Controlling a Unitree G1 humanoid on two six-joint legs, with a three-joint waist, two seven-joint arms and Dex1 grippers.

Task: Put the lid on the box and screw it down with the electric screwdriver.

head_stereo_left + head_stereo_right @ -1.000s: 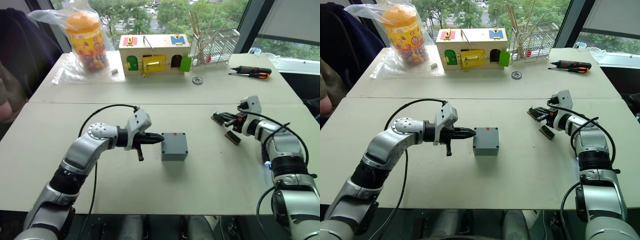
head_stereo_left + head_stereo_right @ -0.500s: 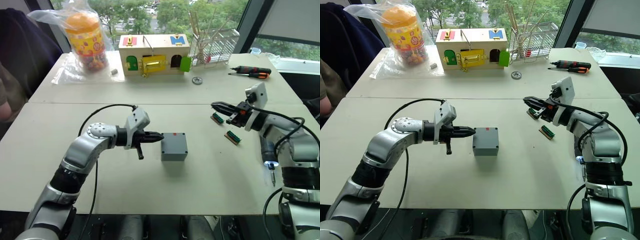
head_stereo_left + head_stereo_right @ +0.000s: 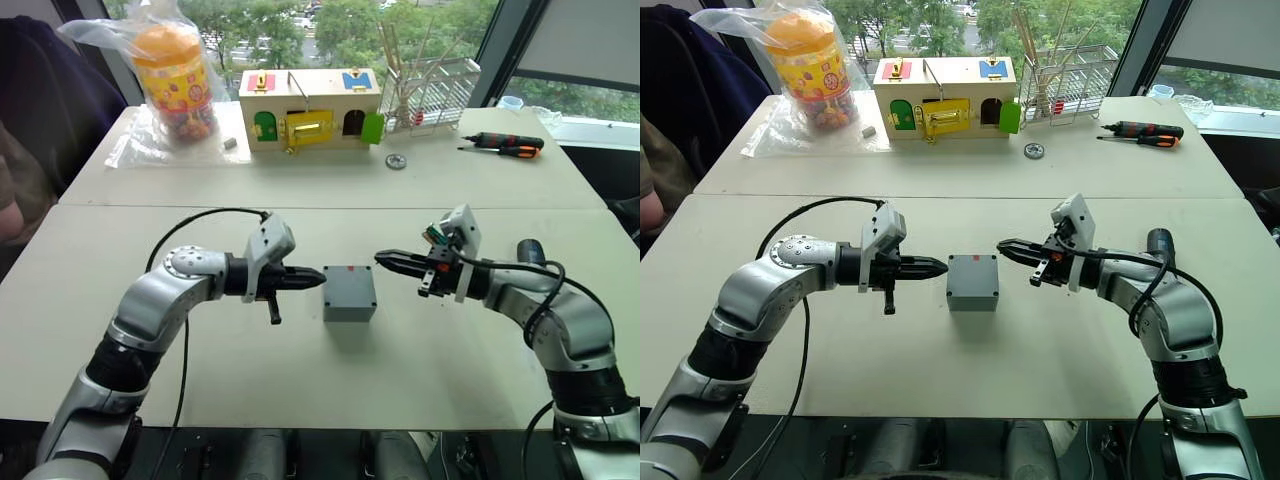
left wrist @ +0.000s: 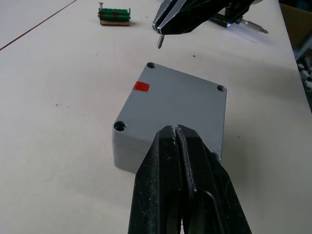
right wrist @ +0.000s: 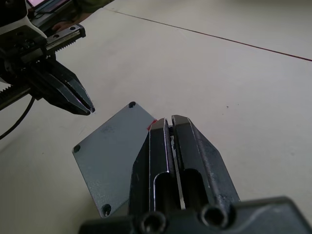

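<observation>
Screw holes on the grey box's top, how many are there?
4 holes: one at each corner.

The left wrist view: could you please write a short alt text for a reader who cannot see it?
The left gripper, fingers shut, points at a small grey box with its lid on and a red mark on top. Beyond the box, the right gripper holds a small screw above the table, near one corner of the lid.
</observation>
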